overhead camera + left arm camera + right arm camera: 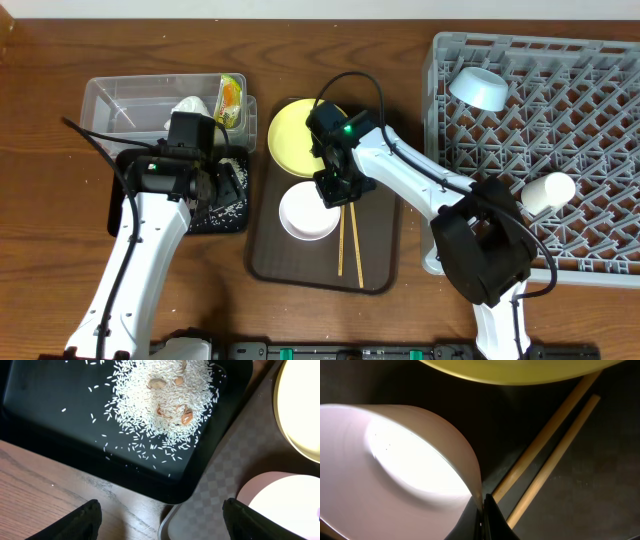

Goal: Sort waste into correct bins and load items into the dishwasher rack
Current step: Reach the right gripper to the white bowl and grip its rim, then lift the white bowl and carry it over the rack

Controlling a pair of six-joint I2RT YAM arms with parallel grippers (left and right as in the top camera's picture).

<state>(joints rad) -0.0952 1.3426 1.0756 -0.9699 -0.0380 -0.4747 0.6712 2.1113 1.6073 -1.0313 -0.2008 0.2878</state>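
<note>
The large square grey plastic lattice dishwasher rack (540, 150) stands right of the dark brown rectangular serving tray (270, 262) and holds a light blue bowl (478, 88) and a small pale cup (548, 190). Left of that tray, a clear plastic rectangular tub (130, 100) holds a crumpled white paper napkin (190, 105) and a yellow-orange-green wrapper (231, 95). Just beside the tray's left edge, a shallow black rectangular tray (50, 410) carries loose white rice scraps (160, 405).

On the brown tray lie a round yellow plate (290, 135), a white-pinkish bowl (305, 215) and thin wooden chopsticks (350, 240). The right gripper (483, 515) is pinched on the bowl's rim, close beside the chopsticks. The left gripper (160, 525) hangs with its jaws apart over the black tray's near corner.

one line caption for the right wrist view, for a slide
The right gripper pinches the rim of the pale bowl, chopsticks beside it, yellow plate at top
</note>
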